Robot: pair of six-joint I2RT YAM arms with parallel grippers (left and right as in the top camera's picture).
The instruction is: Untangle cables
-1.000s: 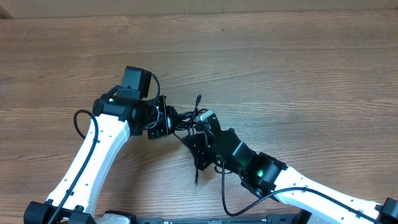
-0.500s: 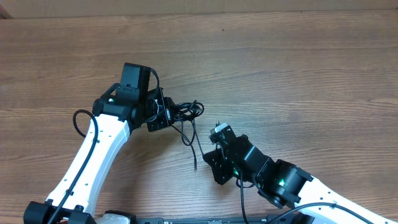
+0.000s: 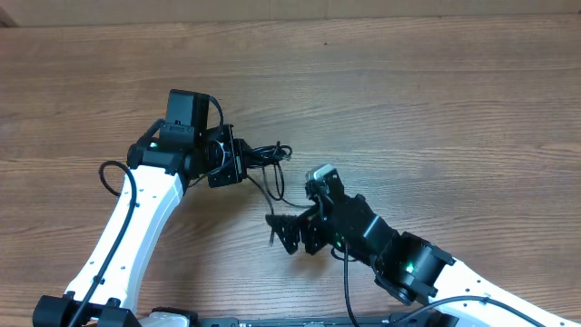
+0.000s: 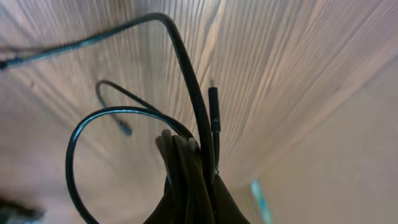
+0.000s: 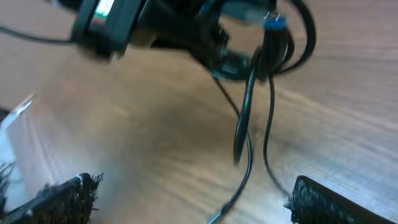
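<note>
The cables [image 3: 269,166] are a small bundle of thin black cords. My left gripper [image 3: 243,160] is shut on them well above the table. From it, loose strands hang and trail down toward the front [image 3: 270,227]. In the left wrist view the closed fingers [image 4: 186,162] pinch several strands, and a loop [image 4: 81,134] and a plug end [image 4: 213,109] stick out. My right gripper [image 3: 285,233] stands wide open below the bundle. In the right wrist view its fingers [image 5: 59,199] are far apart, and two cable strands [image 5: 245,118] dangle between them, held by neither.
The wooden table [image 3: 436,100] stretches around both arms. Thicker black wires of the arms themselves [image 3: 347,282] loop beside the left arm [image 3: 111,177] and under the right arm.
My right gripper pulled back from the bundle, then opened wide and shifted left under the hanging strands. The left gripper moved away across the table and slightly left with the bundle still in it.
</note>
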